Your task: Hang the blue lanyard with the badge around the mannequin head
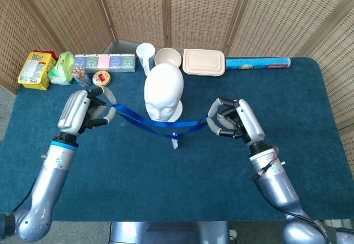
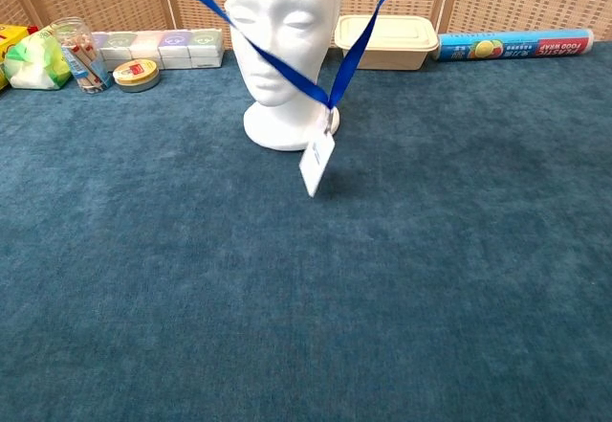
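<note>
1. Wicker screens close off the back of my view, and a blue felt-covered table (image 1: 310,122) fills the rest, with the mannequin head (image 1: 164,93) standing upright near the back middle; I place everything else from that head.
2. My left hand (image 1: 84,110), to the left of the head, has its fingers curled around one side of the lanyard (image 1: 160,125); my right hand (image 1: 232,119), to the right of the head, is closed on the other side. Neither hand shows in the chest view.
3. The lanyard hangs off the table, stretched between my hands in front of the face, its two runs meeting in a V below the chin. It is not yet over the crown.
4. The badge (image 2: 316,165) dangles from that V, tilted, just in front of the head's base.
5. I judge the ribbon light, limp and a little slick, so it keeps a shape only under tension. The badge is stiff and looks free to swing. Holding the loop high on both sides, well away from the badge, seems the right grip.
6. The head looks light and could tip if the ribbon snags on it.
7. Behind the head are a white cup (image 1: 145,56) and a bowl (image 1: 167,57); I see nothing in them. To the right behind it is a lidded tan box (image 1: 204,62), contents hidden.
</note>
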Tool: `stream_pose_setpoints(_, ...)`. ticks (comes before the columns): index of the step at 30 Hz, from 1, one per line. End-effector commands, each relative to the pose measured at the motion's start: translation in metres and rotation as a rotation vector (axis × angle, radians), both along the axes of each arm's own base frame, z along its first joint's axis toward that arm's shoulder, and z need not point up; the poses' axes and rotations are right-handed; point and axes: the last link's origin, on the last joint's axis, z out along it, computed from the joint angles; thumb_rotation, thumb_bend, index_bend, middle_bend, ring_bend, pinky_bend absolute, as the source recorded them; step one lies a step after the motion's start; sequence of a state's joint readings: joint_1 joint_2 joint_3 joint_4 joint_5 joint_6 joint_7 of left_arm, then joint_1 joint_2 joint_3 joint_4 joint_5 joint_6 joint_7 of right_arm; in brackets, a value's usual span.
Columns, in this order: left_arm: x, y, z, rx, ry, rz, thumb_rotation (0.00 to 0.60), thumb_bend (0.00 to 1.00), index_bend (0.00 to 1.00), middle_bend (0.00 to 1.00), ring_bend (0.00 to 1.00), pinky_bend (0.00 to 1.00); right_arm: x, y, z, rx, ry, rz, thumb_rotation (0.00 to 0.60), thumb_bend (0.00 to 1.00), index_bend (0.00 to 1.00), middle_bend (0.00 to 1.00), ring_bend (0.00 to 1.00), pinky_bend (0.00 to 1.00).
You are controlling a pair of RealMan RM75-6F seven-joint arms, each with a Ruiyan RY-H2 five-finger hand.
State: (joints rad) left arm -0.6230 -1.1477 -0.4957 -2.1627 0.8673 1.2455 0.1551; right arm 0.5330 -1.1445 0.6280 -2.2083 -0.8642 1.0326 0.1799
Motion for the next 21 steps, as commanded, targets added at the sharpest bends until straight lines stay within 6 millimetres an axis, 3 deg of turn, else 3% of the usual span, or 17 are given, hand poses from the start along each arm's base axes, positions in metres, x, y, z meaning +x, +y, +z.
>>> stream_pose_setpoints(1,-0.001,0.004,0.006,-0.009,-0.012,0.014,0.600,0.46,0.64,1.00,1.00,1.00,0.002,-0.003,0.006,0.016,-0.032,0.011,0.600,0.52,0.67,1.00,1.00,1.00)
stream_pose_setpoints(13,-0.010,0.026,0.013,-0.028,-0.052,0.091,0.600,0.46,0.64,1.00,1.00,1.00,0.012,-0.018,0.004,0.030,-0.068,0.015,0.600,0.52,0.68,1.00,1.00,1.00)
stream_pose_setpoints(21,-0.016,0.030,0.018,-0.068,-0.068,0.112,0.600,0.46,0.64,1.00,1.00,1.00,0.022,-0.026,-0.001,0.047,-0.079,0.035,0.600,0.52,0.68,1.00,1.00,1.00)
